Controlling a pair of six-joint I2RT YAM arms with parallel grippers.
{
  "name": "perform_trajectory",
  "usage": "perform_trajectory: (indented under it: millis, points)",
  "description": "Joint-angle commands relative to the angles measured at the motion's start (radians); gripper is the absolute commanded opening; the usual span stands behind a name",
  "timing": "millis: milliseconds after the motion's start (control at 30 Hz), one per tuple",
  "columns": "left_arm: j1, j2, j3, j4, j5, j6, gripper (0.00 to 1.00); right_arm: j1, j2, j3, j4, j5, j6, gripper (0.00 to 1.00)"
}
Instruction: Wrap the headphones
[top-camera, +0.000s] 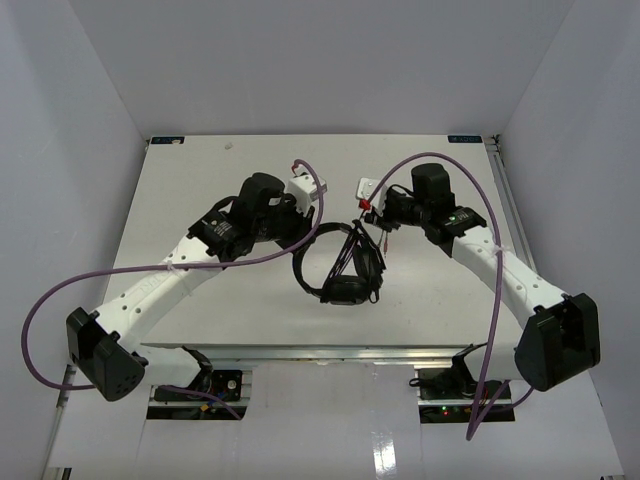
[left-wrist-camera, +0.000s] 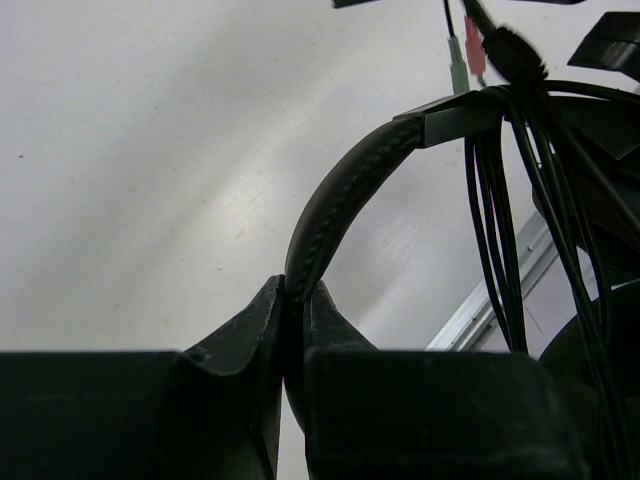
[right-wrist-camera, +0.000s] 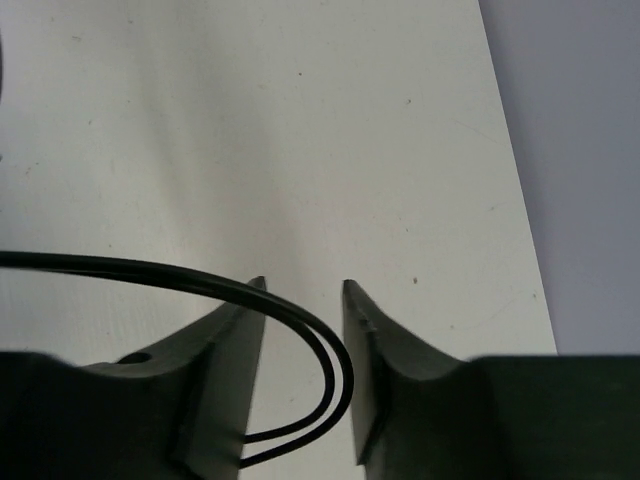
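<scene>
The black headphones (top-camera: 342, 268) are held over the table's middle, with the thin black cable (top-camera: 352, 250) looped several times across the headband. My left gripper (top-camera: 303, 237) is shut on the padded headband (left-wrist-camera: 345, 190); in the left wrist view the gripper (left-wrist-camera: 293, 295) pinches it edge-on. Cable strands (left-wrist-camera: 495, 230) hang over the headband's end, and the green plug (left-wrist-camera: 458, 70) and pink plug (left-wrist-camera: 474, 45) show above. My right gripper (top-camera: 377, 214) is open just behind the headphones. In the right wrist view a double cable loop (right-wrist-camera: 335, 360) lies between the spread fingers of the gripper (right-wrist-camera: 304, 285), unpinched.
The white table (top-camera: 200, 180) is walled by grey panels on the left, back and right. Thick purple robot cables (top-camera: 60, 290) arc over both arms. A metal rail (left-wrist-camera: 490, 300) runs along the table's edge.
</scene>
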Motion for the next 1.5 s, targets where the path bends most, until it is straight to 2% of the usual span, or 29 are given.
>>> perform_trajectory:
  millis: [0, 100, 167, 233, 300, 400, 467, 600, 833, 1067, 1267, 1467]
  points:
    - [0.001, -0.007, 0.069, 0.009, -0.105, -0.026, 0.0, -0.054, -0.028, -0.043, 0.003, 0.004, 0.055, 0.56]
    - [0.005, 0.009, 0.087, 0.012, -0.115, -0.034, 0.0, -0.089, -0.026, -0.066, 0.003, 0.022, 0.067, 0.69]
    - [0.009, 0.028, 0.1, 0.016, -0.112, -0.042, 0.0, -0.101, -0.029, -0.086, -0.002, 0.027, 0.074, 0.73]
    - [0.015, 0.048, 0.11, 0.022, -0.115, -0.054, 0.0, -0.108, -0.042, -0.11, 0.001, 0.004, 0.084, 0.79]
    - [0.026, 0.065, 0.108, 0.035, -0.115, -0.069, 0.0, -0.12, -0.06, -0.124, 0.0, -0.028, 0.098, 0.9]
    - [0.058, 0.091, 0.089, 0.063, -0.105, -0.084, 0.0, -0.141, -0.083, -0.139, 0.001, -0.082, 0.131, 0.97]
    - [0.094, 0.113, 0.072, 0.095, -0.091, -0.101, 0.0, -0.149, -0.103, -0.148, 0.005, -0.074, 0.156, 0.9]
    - [0.168, 0.148, 0.055, 0.148, -0.016, -0.14, 0.0, -0.177, -0.112, -0.15, 0.01, -0.017, 0.185, 0.9]
    - [0.219, 0.2, 0.068, 0.196, 0.053, -0.171, 0.0, -0.219, -0.138, -0.179, 0.007, -0.093, 0.187, 0.9]
    - [0.258, 0.281, 0.074, 0.248, -0.054, -0.164, 0.0, -0.226, -0.219, -0.223, 0.003, -0.149, 0.222, 0.9]
    - [0.292, 0.451, 0.075, 0.388, -0.117, -0.185, 0.0, -0.228, -0.343, -0.289, 0.006, -0.191, 0.298, 0.9]
    - [0.298, 0.632, 0.163, 0.478, -0.205, -0.176, 0.0, -0.233, -0.426, -0.356, 0.015, -0.167, 0.302, 0.9]
